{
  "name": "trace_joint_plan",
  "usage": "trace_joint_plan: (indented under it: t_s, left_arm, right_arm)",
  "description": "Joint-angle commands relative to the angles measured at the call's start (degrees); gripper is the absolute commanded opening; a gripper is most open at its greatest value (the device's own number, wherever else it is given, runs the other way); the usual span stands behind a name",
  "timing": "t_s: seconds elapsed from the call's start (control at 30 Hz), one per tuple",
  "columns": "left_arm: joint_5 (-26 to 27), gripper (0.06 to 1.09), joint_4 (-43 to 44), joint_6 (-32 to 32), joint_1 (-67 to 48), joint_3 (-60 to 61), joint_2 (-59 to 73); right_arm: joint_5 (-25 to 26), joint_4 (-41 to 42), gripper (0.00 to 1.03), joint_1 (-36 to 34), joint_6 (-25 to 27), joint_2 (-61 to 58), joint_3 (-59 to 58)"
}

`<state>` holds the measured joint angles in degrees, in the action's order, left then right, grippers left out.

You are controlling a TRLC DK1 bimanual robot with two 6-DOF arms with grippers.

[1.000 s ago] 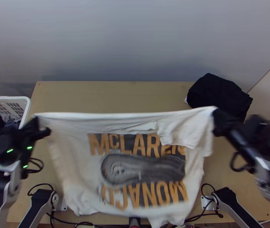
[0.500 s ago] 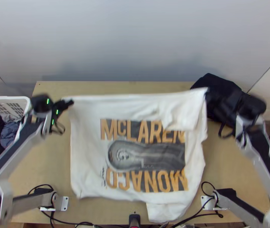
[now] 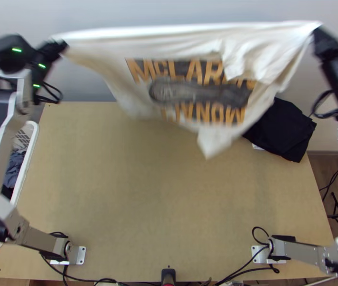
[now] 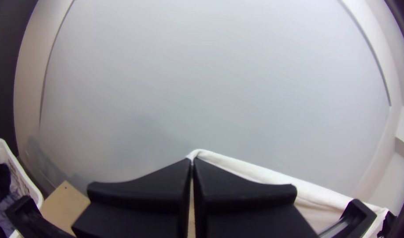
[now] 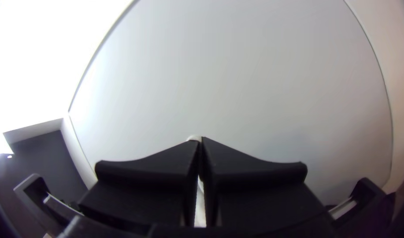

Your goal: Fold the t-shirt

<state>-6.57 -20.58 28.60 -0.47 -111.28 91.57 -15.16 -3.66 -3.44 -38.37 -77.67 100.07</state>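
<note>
Pale grey wall [image 3: 97, 12] filled the back in the top view, with the light wooden table [image 3: 159, 200] below it. The t-shirt [image 3: 188, 45] was up in the air past the far side, pulled wide between the left gripper [image 3: 63, 46] and the right gripper [image 3: 316, 34], one top corner each. Its body hung down with orange lettering and a dark graphic on it, but the lower part was a blurry mess, and a loose flap near the right gripper covered some of the print. Part of the black cloth [image 3: 285, 133] was tucked out of sight behind the shirt, the basket [image 3: 34, 131] was half hidden by the left arm, and the right arm got chopped off at the edge

Left wrist view: the left gripper [image 4: 192, 161] was pinching white fabric at its tips, fingers pressed together on it. The shirt's edge ran off taut to the side, with lots of it blocked by the fingers

Right wrist view: the right gripper [image 5: 200, 140] was clamped too, a tiny white bit poking out at the tips, most of the shirt hidden behind
</note>
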Motion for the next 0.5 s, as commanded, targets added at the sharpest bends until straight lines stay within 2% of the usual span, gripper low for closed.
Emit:
trace_joint_plan:
  t_s: [0.0,0.07,0.17,0.37,0.47]
  left_arm:
    - [-0.38,0.09,-4.47,0.05,1.52,-7.54,-11.06]
    - [-0.46,0.09,-5.44,0.05,1.70,-6.40,-16.51]
    - [-0.29,0.09,-7.11,-0.30,1.44,-5.43,-25.04]
    - [-0.29,0.09,-11.77,-1.62,1.61,-5.35,-36.02]
    - [-0.38,0.09,-14.40,-1.79,1.96,-5.17,-38.13]
  right_arm:
    - [-6.64,-1.26,0.03,-4.82,-3.91,11.14,6.89]
    - [-11.21,-4.42,0.03,-7.37,-5.58,15.27,7.68]
    - [-15.43,-11.90,0.03,-8.33,-5.14,20.98,8.91]
    - [-18.24,-23.15,0.03,-7.98,-4.43,27.48,11.20]
    - [-18.24,-24.46,0.03,-6.05,-4.61,27.40,12.52]
